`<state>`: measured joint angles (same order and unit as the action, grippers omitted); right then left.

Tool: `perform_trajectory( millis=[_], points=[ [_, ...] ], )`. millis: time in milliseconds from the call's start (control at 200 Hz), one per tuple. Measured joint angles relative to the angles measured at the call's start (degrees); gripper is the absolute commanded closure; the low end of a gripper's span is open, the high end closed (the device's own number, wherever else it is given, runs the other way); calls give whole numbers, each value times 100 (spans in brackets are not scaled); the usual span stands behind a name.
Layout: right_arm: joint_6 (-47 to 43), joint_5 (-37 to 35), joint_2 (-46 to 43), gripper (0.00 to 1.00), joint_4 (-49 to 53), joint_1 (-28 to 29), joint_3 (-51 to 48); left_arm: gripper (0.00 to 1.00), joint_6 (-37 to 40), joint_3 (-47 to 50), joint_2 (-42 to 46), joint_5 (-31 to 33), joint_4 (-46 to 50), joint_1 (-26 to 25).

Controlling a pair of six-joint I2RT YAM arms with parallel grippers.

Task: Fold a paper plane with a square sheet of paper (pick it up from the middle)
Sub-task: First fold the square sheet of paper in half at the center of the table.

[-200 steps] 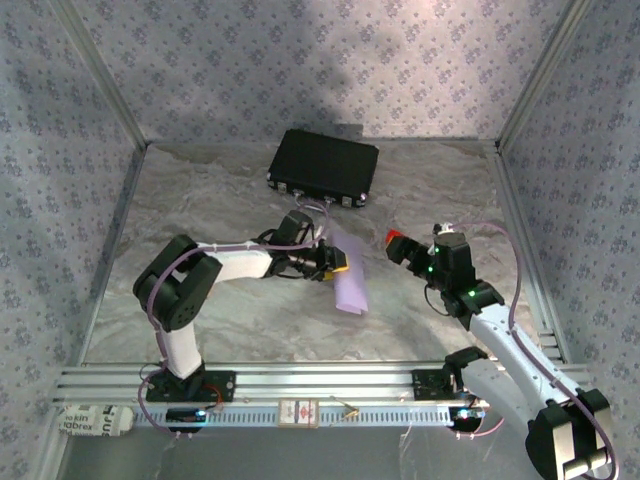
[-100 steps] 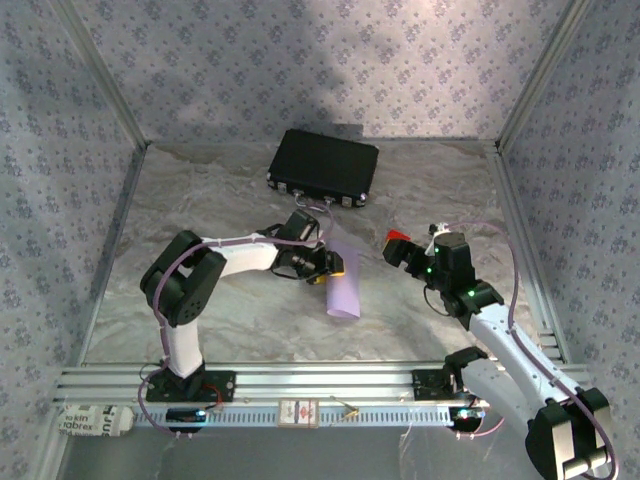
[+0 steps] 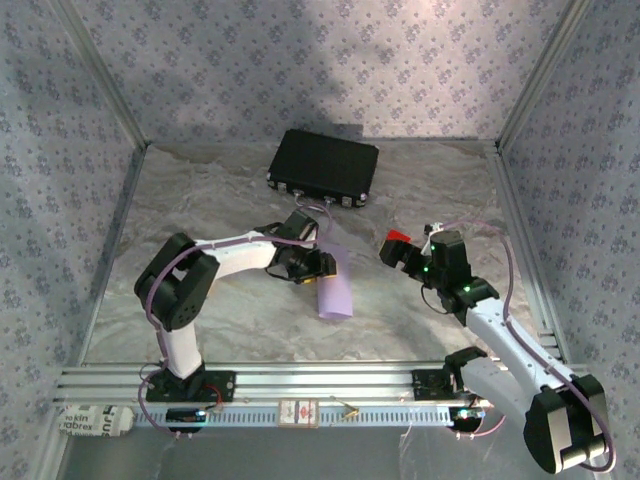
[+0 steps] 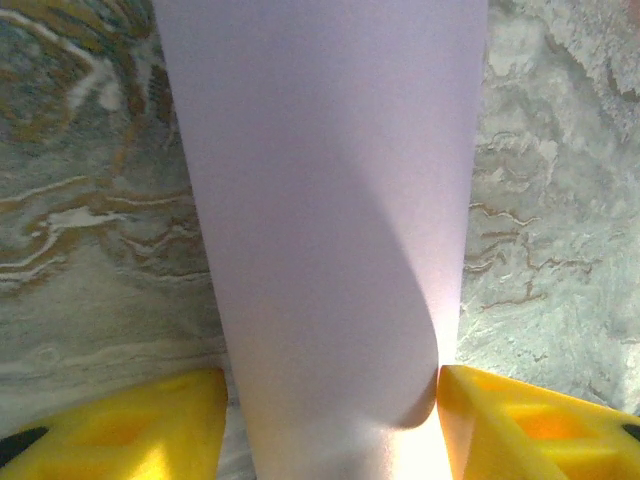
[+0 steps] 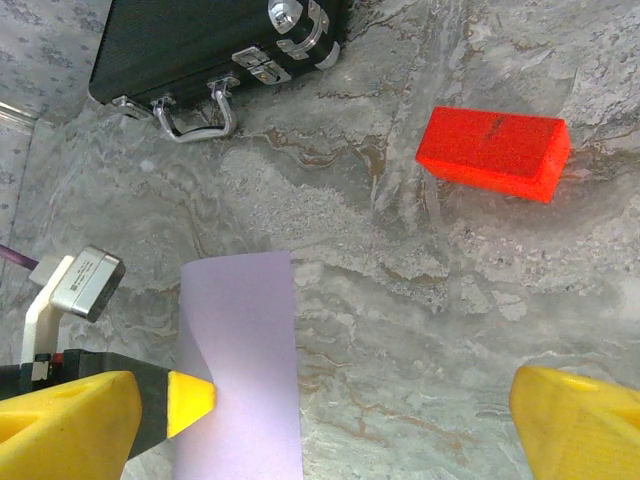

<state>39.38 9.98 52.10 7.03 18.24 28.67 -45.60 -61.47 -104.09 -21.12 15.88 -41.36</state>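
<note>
The square sheet of paper point(image 3: 334, 287) is pale lilac and bent over into a bowed strip at the table's middle. My left gripper point(image 3: 318, 268) is at its left side with the sheet point(image 4: 320, 220) between the yellow fingers point(image 4: 520, 420). The right finger touches the paper's bulging side, and a thin gap shows at the left finger, so the jaws stand open. My right gripper point(image 3: 405, 252) hovers open to the right, over bare table beside the paper point(image 5: 240, 360), with nothing between its fingers.
A black case point(image 3: 323, 167) with metal latches lies at the back centre. A small red block point(image 3: 398, 238) sits just beyond my right gripper. Patterned walls close in the marbled table point(image 3: 200, 200) on three sides.
The left jaws have widened around the paper. The left gripper and the sheet have shifted a little to the left. The right gripper has edged left toward them.
</note>
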Motion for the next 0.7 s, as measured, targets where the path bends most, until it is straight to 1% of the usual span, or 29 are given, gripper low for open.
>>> perform_trajectory(
  millis=[195, 700],
  points=[
    [0, 24, 61, 3, -9, 0, 0, 46, 85, 0, 275, 256, 81, 0],
    [2, 48, 155, 3, -70, 0, 0, 47, 269, 0, 341, 317, 192, 0]
  ],
)
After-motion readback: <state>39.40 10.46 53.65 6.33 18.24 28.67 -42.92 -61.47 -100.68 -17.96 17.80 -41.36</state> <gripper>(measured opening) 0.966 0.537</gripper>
